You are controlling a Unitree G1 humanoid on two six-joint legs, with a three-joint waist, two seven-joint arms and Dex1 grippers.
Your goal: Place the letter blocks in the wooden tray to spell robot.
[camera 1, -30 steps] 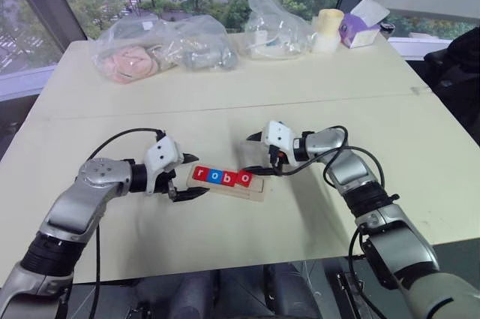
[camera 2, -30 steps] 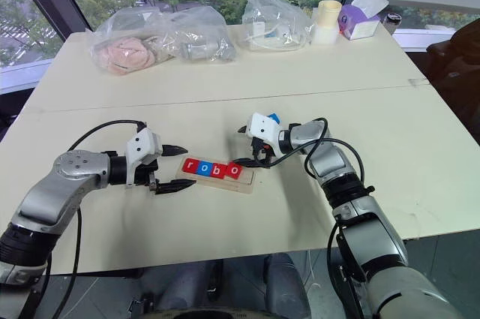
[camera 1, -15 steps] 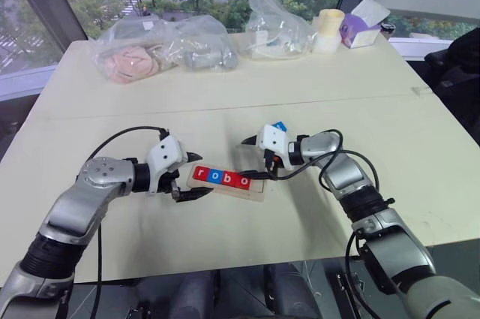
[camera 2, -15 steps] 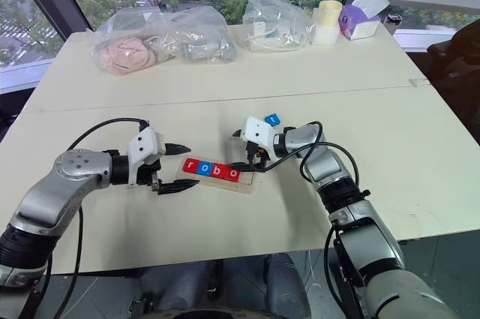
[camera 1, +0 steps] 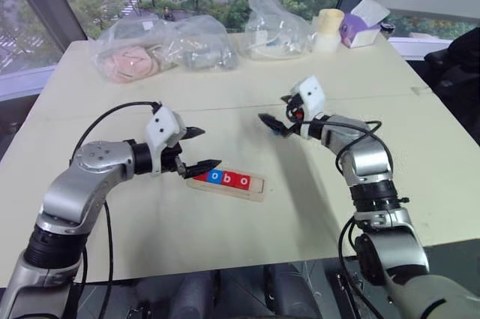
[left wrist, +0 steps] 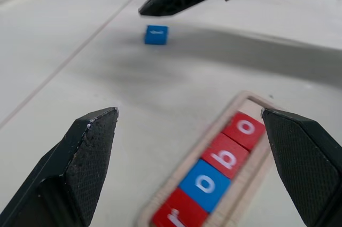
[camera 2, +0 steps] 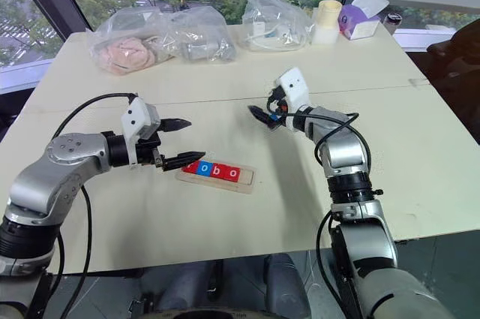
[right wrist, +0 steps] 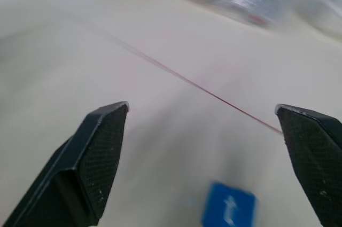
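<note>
1. The wooden tray (camera 1: 226,182) lies on the near half of the table (camera 1: 150,236), at about 6 o'clock from the table's centre, its long side running roughly from 9 o'clock to 3 o'clock.
2. In the tray sit four letter blocks (left wrist: 214,181) side by side, touching: red r, blue o, red b, red o. The slot's end toward 3 o'clock holds no tile.
3. The left gripper (camera 1: 196,150) hangs above the tray's 9 o'clock end, not touching it. Its two black fingers (left wrist: 80,163) stand wide apart with nothing between them.
4. The blue t block (right wrist: 228,212) lies flat on the bare table, well apart from the tray, at about 1 o'clock from it, near the seam line across the tabletop.
5. The right gripper (camera 2: 264,111) hovers above the t block, raised off the table and pointing toward 9 o'clock. Its fingers (right wrist: 96,157) are spread wide and hold nothing.
6. At the far edge, from 11 o'clock to 1 o'clock, lie clear plastic bags (camera 1: 161,47), a cream cylindrical container (camera 1: 327,30) and a purple tissue box (camera 1: 361,25).
</note>
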